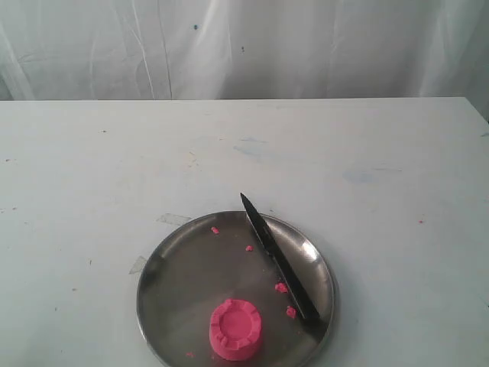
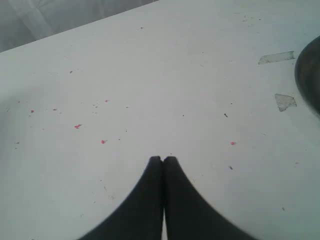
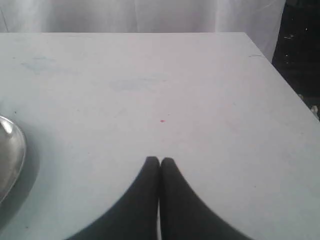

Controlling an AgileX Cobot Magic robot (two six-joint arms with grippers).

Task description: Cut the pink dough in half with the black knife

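Note:
The pink dough [image 1: 235, 329], a short whole puck with a notched rim, stands at the near side of the round steel plate [image 1: 176, 275]. Across the plate's right part lies the black knife [image 1: 280, 264], its tip over the far rim and its handle at the near right rim. Neither arm shows in the exterior view. My left gripper [image 2: 163, 159] is shut with nothing in it, over bare white table left of the plate's edge [image 2: 309, 75]. My right gripper [image 3: 160, 160] is shut and empty too, above the table right of the plate's rim [image 3: 11, 145].
Tiny pink crumbs [image 1: 281, 287] lie on the plate beside the knife, and more specks [image 2: 77, 126] dot the table. Two scraps of clear tape [image 1: 174, 219] stick to the table left of the plate. The table's right edge [image 3: 280, 80] is near my right gripper. A white curtain hangs behind.

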